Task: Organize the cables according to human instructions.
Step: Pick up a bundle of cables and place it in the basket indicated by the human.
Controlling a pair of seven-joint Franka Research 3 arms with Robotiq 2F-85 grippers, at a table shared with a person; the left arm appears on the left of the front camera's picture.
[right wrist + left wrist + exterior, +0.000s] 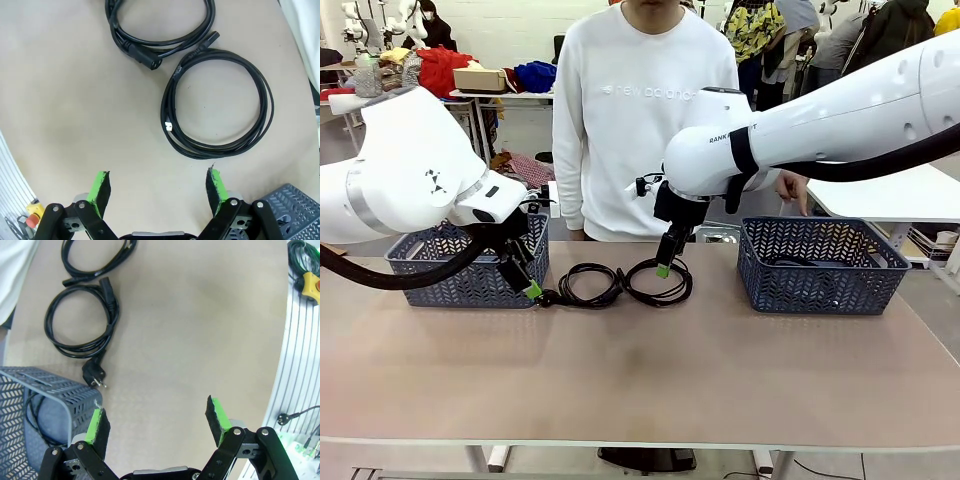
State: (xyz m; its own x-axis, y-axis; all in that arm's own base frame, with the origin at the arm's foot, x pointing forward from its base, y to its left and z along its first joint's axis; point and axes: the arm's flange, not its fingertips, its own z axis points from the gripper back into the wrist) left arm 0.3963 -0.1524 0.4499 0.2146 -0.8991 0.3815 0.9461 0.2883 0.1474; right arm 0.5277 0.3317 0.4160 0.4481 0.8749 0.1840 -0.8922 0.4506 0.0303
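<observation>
Surface: we log a matte tan tabletop [650, 380], bare across its near half. Toward its far edge stand two dark blue lattice baskets, the left basket [440, 285] and the right basket [820, 290], well apart; a black cord [30, 410] shows inside each. Between the baskets, two of the cables lie flat on the table just beside one another. One is the left coil [112, 315], its round plug [95, 375] lying near the left basket's corner. The other is the right coil [216, 150], which bears a small white tag. The left gripper [155, 407] hangs well above the table by the left basket's front corner, jaws wide apart with nothing between them. The right gripper [157, 174] hangs over the right coil, jaws equally apart and empty; no fingertip touches the cord. The human [640, 110], in a white sweatshirt, stands at the far side, one hand [792, 190] lowered behind the right arm. Room: behind, tables heaped with red and blue cloth [445, 68], other people, and a white table [905, 195] to the right.
</observation>
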